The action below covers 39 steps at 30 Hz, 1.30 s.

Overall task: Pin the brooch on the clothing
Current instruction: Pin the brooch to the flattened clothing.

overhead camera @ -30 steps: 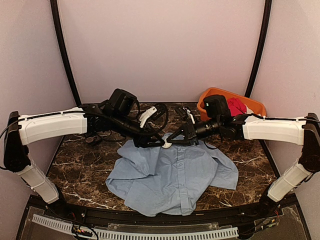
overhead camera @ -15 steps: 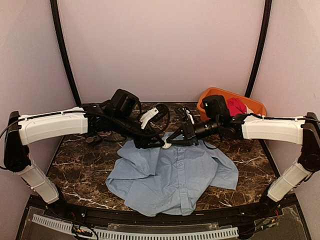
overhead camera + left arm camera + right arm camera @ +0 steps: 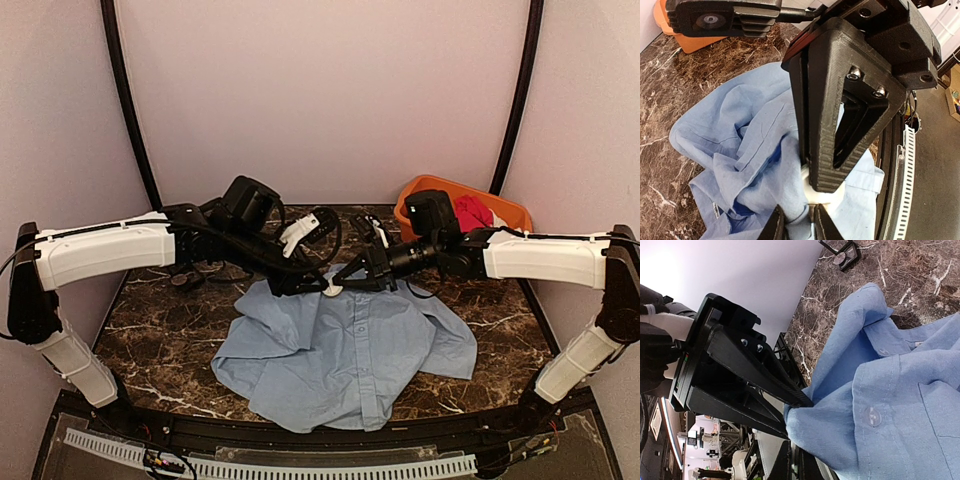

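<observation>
The light blue shirt [image 3: 350,350] lies spread on the marble table. My left gripper [image 3: 799,226] is partly open around a raised fold of the shirt [image 3: 760,165] near its collar. My right gripper [image 3: 338,285] meets it tip to tip and is shut on a small white round piece [image 3: 826,194] that presses against that fold. In the right wrist view my own fingertips [image 3: 796,465] sit at the bottom edge, under the pinched shirt fold [image 3: 840,425]. A dark round brooch does not show at the grippers.
An orange basket [image 3: 425,188] holding a red garment [image 3: 472,213] stands at the back right. A small dark object with a round grey face [image 3: 843,257] lies on the table left of the shirt; it also shows in the top view [image 3: 184,280].
</observation>
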Motion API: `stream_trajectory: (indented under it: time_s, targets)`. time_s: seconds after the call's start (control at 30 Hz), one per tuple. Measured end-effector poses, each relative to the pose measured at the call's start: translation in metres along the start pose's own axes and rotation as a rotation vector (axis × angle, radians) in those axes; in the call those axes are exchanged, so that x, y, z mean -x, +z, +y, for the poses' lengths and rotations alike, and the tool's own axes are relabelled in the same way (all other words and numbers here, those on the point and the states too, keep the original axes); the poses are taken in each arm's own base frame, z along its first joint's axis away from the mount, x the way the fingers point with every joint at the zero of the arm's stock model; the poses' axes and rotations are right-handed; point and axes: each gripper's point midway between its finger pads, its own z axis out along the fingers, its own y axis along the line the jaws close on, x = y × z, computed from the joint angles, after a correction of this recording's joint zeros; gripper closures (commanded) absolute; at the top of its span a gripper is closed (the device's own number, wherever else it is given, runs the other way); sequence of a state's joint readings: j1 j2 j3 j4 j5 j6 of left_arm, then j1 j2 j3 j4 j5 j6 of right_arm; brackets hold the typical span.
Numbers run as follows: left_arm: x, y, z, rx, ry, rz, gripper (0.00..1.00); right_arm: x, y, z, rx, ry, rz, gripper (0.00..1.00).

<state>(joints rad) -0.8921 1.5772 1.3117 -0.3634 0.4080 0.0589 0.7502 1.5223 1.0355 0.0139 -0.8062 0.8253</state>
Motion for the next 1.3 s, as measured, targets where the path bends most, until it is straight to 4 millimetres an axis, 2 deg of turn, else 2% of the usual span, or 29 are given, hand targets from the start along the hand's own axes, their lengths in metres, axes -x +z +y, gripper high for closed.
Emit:
stream_trajectory:
  time_s: [0.7, 1.0, 1.3]
  targets:
    - [-0.004, 0.003, -0.004, 0.036, 0.061, 0.049, 0.79, -0.005, 0.0, -0.004, -0.016, 0.021, 0.019, 1.0]
    - [-0.015, 0.015, -0.005, 0.073, 0.089, 0.114, 0.79, -0.013, 0.003, -0.016, -0.046, 0.069, 0.051, 1.0]
    - [-0.02, 0.017, -0.007, 0.097, 0.111, 0.139, 0.75, -0.012, 0.003, -0.02, -0.066, 0.091, 0.04, 1.0]
